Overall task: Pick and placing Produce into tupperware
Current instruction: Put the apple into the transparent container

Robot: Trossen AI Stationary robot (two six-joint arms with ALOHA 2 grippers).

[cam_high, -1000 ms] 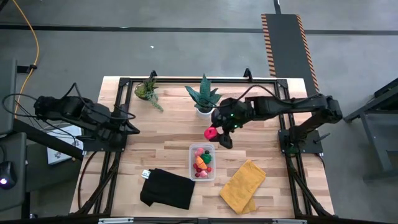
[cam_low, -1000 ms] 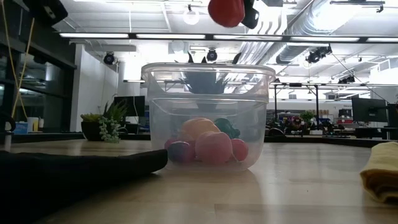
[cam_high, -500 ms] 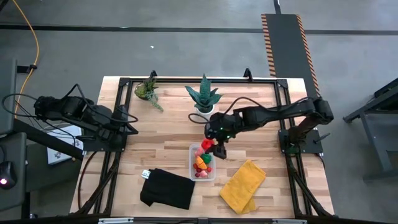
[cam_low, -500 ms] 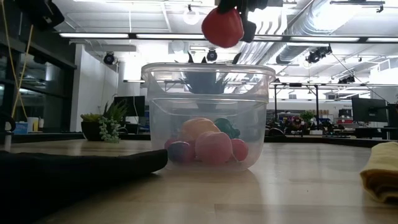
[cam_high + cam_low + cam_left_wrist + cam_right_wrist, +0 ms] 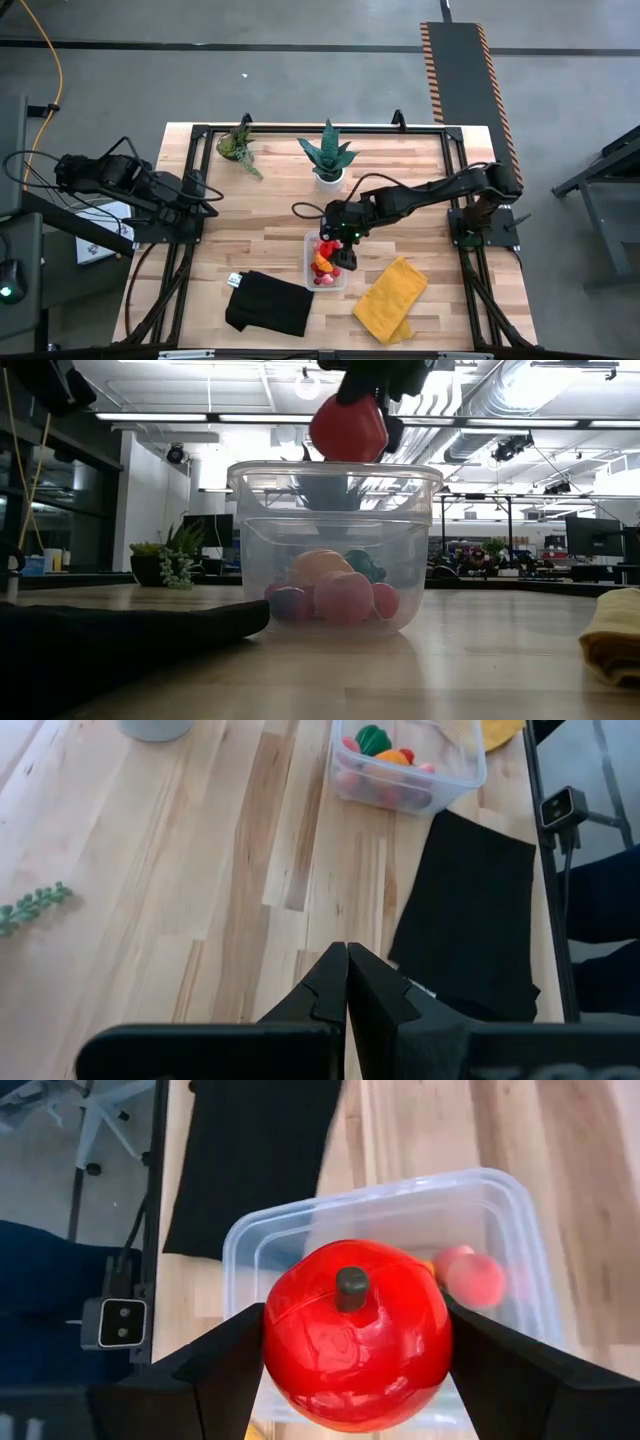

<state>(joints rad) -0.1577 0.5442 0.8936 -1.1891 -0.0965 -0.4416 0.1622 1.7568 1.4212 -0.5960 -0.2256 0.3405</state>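
Observation:
My right gripper (image 5: 355, 1380) is shut on a glossy red toy apple (image 5: 355, 1330) with a dark stem, hanging right above the clear tupperware (image 5: 326, 261). In the low view the apple (image 5: 348, 428) sits just above the container's rim (image 5: 335, 472). Several small toys, orange, green, pink and red (image 5: 335, 592), lie on the tupperware's floor. My left gripper (image 5: 347, 982) is shut and waits over the table's left side, away from the container. My right gripper pinches the red apple between its two fingers (image 5: 235, 1365), one on each side of its round body (image 5: 285, 1330), stem end facing the wrist. The fingers come from above, slanting down. The apple is lifted clear, over the tupperware's opening.
A black cloth (image 5: 270, 305) lies left of the tupperware and a yellow cloth (image 5: 391, 299) right of it, both near the front edge. Two potted green plants (image 5: 326, 156) (image 5: 238, 146) stand toward the far edge. Bare wood lies between the left arm and the container.
My right gripper has carried the red apple from beside the plant toward the near edge and left, and downward, until it stands over the tupperware's opening. It has stayed shut on the apple. The toys inside the container have not moved.

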